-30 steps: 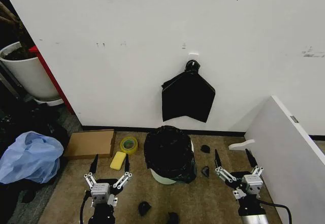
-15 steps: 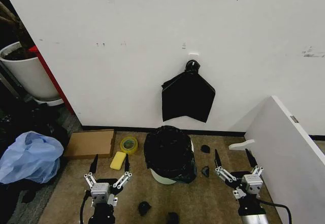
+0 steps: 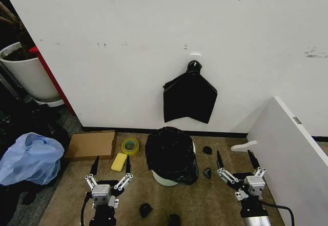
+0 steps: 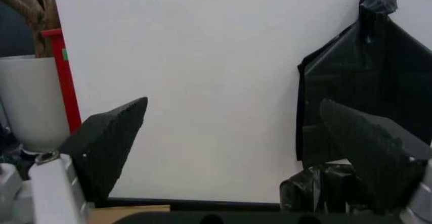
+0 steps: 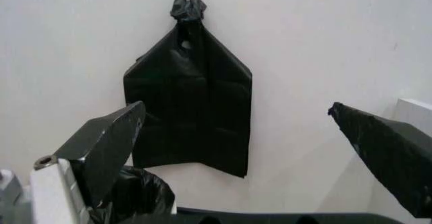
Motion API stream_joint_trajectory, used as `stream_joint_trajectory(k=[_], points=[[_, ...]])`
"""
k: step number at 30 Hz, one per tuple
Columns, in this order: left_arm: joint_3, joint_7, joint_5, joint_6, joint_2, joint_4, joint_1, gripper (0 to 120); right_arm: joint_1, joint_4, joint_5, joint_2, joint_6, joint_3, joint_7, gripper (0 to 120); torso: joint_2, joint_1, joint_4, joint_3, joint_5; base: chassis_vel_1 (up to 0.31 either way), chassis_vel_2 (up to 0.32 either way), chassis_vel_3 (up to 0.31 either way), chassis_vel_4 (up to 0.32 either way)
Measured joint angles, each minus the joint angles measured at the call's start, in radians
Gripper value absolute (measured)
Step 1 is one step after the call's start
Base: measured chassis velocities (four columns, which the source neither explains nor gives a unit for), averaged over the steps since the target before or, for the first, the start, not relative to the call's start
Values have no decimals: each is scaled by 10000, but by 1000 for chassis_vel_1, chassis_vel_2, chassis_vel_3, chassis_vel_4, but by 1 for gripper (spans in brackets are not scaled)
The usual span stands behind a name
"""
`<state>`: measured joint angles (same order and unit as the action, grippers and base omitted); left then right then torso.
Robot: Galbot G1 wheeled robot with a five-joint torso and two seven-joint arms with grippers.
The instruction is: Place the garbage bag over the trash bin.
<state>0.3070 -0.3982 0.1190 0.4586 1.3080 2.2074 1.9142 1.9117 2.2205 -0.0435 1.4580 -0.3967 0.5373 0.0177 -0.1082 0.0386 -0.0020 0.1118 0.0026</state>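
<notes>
The black garbage bag is draped over the trash bin's mouth and hangs down its sides. A strip of the white trash bin shows below the bag. It stands on the brown floor by the wall. My left gripper stands open to the bin's left, a little nearer to me, holding nothing. Open and empty too, my right gripper is on the bin's right. The left wrist view catches the bag's wrinkled edge beside one finger. The right wrist view shows the bag low behind a finger.
A flat black sheaf of bags hangs on the wall above the bin. Left of the bin lie a cardboard box, a yellow tape roll, a yellow sponge and a light blue bag. A white board leans at right.
</notes>
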Motion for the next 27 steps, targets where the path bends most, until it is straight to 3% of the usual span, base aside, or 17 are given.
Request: stream_joint_trajectory(k=[27], points=[[-2,-1,-2,-2,0,-4,1,100,-1,-1,-10,-1,4,-1,4,100,0,0,0,0,0,0,0,0,0]])
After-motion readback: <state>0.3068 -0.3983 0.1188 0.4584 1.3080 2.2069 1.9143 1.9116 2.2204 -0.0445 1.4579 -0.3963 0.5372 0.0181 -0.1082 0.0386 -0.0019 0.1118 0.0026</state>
